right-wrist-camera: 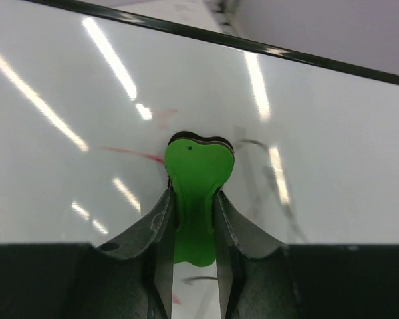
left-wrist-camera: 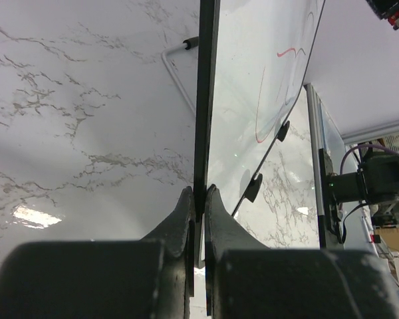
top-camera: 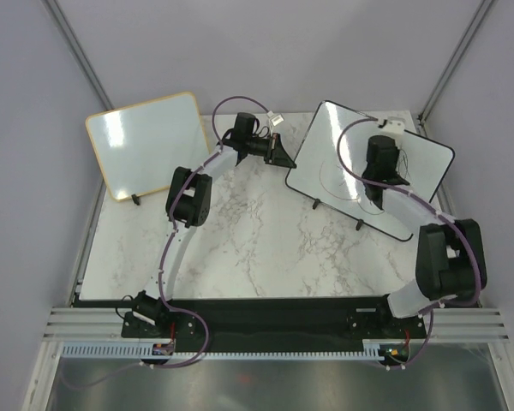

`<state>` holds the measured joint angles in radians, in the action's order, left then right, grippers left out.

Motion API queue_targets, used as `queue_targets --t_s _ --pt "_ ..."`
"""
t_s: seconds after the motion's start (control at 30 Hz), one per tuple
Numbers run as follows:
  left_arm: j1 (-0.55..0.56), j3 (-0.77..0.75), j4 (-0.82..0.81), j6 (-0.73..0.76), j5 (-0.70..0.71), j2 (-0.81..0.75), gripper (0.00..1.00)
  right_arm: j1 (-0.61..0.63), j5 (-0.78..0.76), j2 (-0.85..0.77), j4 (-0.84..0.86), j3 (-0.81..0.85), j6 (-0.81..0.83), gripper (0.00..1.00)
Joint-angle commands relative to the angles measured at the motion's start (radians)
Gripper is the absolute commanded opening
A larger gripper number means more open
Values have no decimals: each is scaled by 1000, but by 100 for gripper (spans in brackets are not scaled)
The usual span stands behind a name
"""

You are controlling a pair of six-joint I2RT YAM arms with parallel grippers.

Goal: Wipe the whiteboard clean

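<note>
Several red scribbles (right-wrist-camera: 130, 154) are left on the whiteboard (top-camera: 325, 150); left gripper (left-wrist-camera: 199, 197) pinches its edge, right gripper (right-wrist-camera: 193, 197) clamps a green eraser (right-wrist-camera: 199, 163).

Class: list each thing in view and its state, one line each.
Black-framed whiteboard: tilted, red and black marks on it.
Wooden-framed whiteboard: untouched, no marks visible.
Green eraser: gripped, at the board's face.
Left end effector: shut on the whiteboard's edge.
Right end effector: shut on the eraser.
</note>
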<state>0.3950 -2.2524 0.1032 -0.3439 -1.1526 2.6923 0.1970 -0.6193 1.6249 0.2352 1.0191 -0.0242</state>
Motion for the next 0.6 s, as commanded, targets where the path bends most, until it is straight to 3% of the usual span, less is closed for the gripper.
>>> queue_targets --t_s 0.0,0.1,0.2,0.37,0.57 --pt "-2 -18 33 65 91 -42 2 -111 -103 -214 10 -126 -34 0" --pt "-4 -18 35 65 93 -43 2 -180 -125 -345 59 -253 -65 0" --pt "-2 -18 33 66 93 -46 2 -243 -30 -376 107 -320 -97 0" --pt "-2 -15 44 80 100 -55 2 -220 190 -223 38 -174 -137 0" --pt "-1 -16 43 80 100 -52 2 -99 404 -40 102 -48 -117 0"
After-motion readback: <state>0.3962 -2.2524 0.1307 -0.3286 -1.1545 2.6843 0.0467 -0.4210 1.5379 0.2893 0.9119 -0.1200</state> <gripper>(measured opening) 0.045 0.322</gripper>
